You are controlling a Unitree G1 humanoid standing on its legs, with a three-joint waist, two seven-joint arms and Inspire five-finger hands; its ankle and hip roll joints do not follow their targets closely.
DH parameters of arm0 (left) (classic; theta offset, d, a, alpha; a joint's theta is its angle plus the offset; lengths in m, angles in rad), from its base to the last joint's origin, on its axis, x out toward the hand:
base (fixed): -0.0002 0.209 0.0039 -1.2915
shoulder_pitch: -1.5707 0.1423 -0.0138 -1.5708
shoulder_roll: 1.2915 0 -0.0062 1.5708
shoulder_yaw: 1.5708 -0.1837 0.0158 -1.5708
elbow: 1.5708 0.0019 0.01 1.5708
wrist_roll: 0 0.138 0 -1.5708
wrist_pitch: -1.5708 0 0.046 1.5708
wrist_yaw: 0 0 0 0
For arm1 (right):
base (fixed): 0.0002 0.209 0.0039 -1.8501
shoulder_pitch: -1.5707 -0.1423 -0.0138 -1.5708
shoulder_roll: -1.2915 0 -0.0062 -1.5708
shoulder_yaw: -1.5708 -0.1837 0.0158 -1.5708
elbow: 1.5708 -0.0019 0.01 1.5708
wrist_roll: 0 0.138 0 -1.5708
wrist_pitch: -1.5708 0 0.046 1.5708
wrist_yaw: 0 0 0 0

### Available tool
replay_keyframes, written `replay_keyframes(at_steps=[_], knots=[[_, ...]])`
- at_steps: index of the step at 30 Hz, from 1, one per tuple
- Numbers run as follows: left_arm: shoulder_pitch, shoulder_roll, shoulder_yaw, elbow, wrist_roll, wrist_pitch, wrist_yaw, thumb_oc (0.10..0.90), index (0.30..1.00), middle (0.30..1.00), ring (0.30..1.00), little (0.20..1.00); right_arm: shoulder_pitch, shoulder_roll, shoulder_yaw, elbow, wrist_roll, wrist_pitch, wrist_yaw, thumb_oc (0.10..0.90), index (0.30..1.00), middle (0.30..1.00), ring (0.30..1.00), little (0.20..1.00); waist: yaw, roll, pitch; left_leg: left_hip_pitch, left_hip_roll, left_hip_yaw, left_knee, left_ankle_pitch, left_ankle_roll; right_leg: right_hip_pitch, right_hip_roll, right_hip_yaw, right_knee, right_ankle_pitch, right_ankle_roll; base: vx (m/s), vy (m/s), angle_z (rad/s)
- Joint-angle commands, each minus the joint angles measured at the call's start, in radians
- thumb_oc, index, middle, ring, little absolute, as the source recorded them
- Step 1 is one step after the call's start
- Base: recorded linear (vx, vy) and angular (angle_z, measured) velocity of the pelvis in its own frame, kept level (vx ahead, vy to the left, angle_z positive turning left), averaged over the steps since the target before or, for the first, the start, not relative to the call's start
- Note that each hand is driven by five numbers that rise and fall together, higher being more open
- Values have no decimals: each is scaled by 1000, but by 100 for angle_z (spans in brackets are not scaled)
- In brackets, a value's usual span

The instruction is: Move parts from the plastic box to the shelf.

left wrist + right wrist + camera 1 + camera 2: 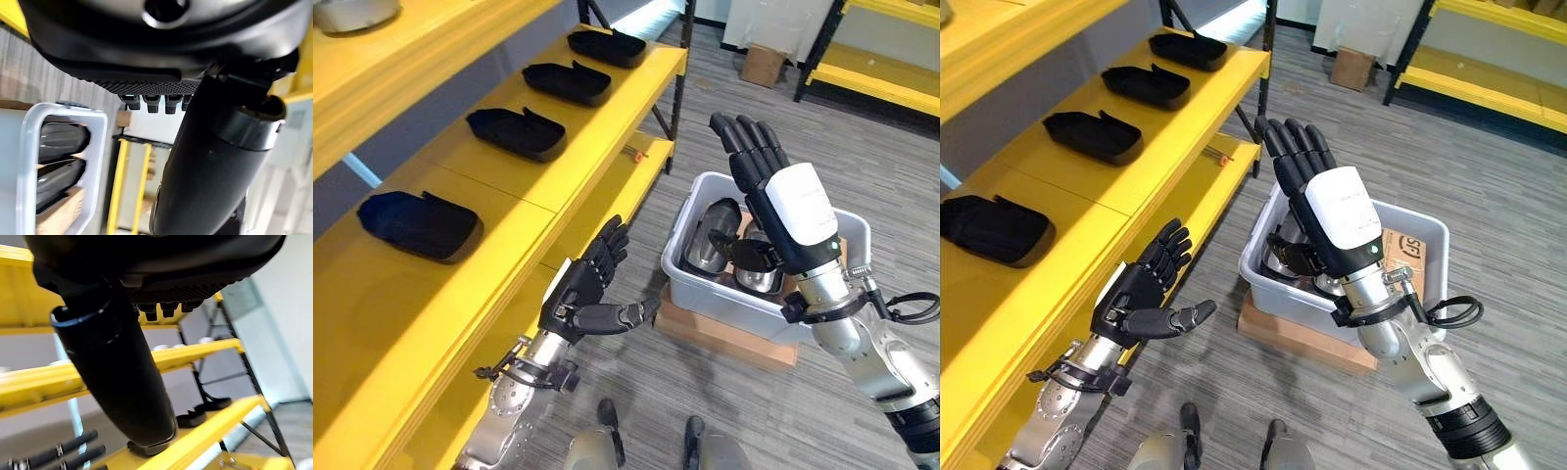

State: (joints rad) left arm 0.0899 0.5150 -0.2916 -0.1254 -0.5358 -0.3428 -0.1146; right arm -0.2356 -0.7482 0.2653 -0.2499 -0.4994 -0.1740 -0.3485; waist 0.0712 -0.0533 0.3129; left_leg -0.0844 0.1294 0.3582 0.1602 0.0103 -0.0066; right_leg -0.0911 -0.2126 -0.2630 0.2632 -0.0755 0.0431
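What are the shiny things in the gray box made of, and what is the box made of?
The parts in the box look like black plastic: glossy, with bright reflections. The plastic box looks like light gray plastic, smooth and matte, with a rounded molded rim. It sits on what looks like brown cardboard, dull and flat-edged.

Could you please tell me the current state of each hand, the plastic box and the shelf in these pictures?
left hand: open, empty, raised between shelf and box.
right hand: open, empty, fingers straight, raised above the box.
plastic box: on a cardboard box on the floor, parts inside.
black plastic parts: lying in the box, not gripped.
yellow shelf: carries four black parts in a row.
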Motion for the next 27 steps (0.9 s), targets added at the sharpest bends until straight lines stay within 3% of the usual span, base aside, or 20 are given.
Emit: replay_keyframes(at_steps=[1, 3, 5, 8, 9, 11, 13, 14, 16, 20, 22, 23, 27], knots=[[-68, -5, -7, -80, 30, -127, -18, 900, 1000, 1000, 1000, 1000, -81, 29, -49, -19, 40, 44, -107, 900, 1000, 1000, 1000, 1000, -14, 8, -44, 0, 2, -55, 10, -90, 13, 81, -3, -15, 115, -105, 59, -2, -193, -20], [-75, -1, -10, -80, 35, -127, -12, 900, 1000, 1000, 1000, 1000, -75, 39, -54, -16, 63, 75, -122, 900, 1000, 1000, 1000, 1000, -18, 9, -41, 0, 15, -52, 17, -91, 10, 85, -37, -3, 86, -71, 68, -40, -285, -10], [-95, 6, -9, -74, 42, -129, 21, 900, 1000, 1000, 1000, 1000, -77, 71, -57, -4, 80, 94, -125, 900, 1000, 1000, 1000, 1000, -31, 15, -37, 2, 58, -40, 27, -87, -12, 68, -107, 26, 19, 22, 96, -74, -397, -10], [-111, 14, -7, -69, 35, -136, 44, 900, 1000, 1000, 1000, 1000, -87, 90, -56, 1, 81, 103, -119, 900, 1000, 1000, 1000, 1000, -34, 14, -27, 2, 94, -23, 42, -94, -31, 50, -139, 35, -22, 71, 116, -68, -380, -31], [-121, 15, 0, -75, 30, -138, 66, 900, 1000, 1000, 1000, 1000, -98, 112, -55, 8, 77, 104, -104, 900, 1000, 1000, 1000, 1000, -43, 11, -10, 9, 134, -16, 48, -101, -50, 14, -178, 34, -28, 120, 141, -87, -580, -24], [-109, 18, 24, -87, 22, -126, 71, 900, 1000, 1000, 1000, 1000, -93, 117, -62, 9, 72, 104, -89, 900, 1000, 1000, 1000, 1000, -39, 9, -2, -3, 182, -12, 67, -96, -84, 25, -167, 29, -67, 91, 160, -83, -720, -41], [-79, 2, 55, -100, -16, -96, 87, 900, 1000, 1000, 1000, 1000, -92, 98, -60, -15, 71, 113, -55, 900, 1000, 1000, 1000, 1000, -38, 5, -2, -1, 248, 8, 72, -59, -119, 30, -136, -15, -59, 49, 156, -43, -566, -41], [-75, 0, 59, -103, -20, -92, 88, 900, 1000, 1000, 1000, 1000, -92, 95, -59, -19, 72, 117, -50, 900, 1000, 1000, 1000, 1000, -38, 7, 1, 7, 255, 7, 70, -58, -124, 29, -133, -15, -44, 34, 155, 13, -338, -32], [-37, -14, 85, -128, -15, -53, 76, 900, 1000, 1000, 1000, 1000, -102, 82, -43, -32, 63, 126, -22, 900, 1000, 1000, 1000, 1000, -40, 15, 2, 41, 301, -20, 35, -27, -139, 3, -108, 2, 59, -45, 124, 121, -471, -52], [9, -33, 97, -121, -87, -50, 67, 900, 1000, 1000, 1000, 1000, -139, 53, -5, -3, 45, 90, 47, 900, 1000, 1000, 1000, 1000, -41, 32, -8, 89, 365, -28, -11, 63, -161, -14, -66, -14, 112, -83, 71, 87, -369, -30], [8, -42, 98, -108, -102, -55, 75, 900, 1000, 1000, 1000, 1000, -157, 36, 17, 1, 50, 73, 58, 900, 1000, 1000, 1000, 1000, -41, 40, -10, 90, 352, -56, -6, 87, -161, -24, -43, -5, 117, -89, 56, 53, -271, -31], [-8, -53, 92, -101, -84, -69, 83, 900, 1000, 1000, 1000, 1000, -170, 30, 39, 1, 41, 55, 68, 900, 1000, 1000, 1000, 1000, -38, 47, -2, 60, 322, -104, 34, 107, -154, -28, -17, 8, 121, -99, 35, 31, -227, -31], [-40, -61, 63, -82, -68, -75, 96, 900, 1000, 1000, 1000, 1000, -183, 26, 71, 17, 54, 27, 47, 900, 1000, 1000, 1000, 1000, -46, 70, 11, 9, 245, -84, 62, 102, -142, -16, 17, -26, 96, -100, 8, 43, -160, -29]])
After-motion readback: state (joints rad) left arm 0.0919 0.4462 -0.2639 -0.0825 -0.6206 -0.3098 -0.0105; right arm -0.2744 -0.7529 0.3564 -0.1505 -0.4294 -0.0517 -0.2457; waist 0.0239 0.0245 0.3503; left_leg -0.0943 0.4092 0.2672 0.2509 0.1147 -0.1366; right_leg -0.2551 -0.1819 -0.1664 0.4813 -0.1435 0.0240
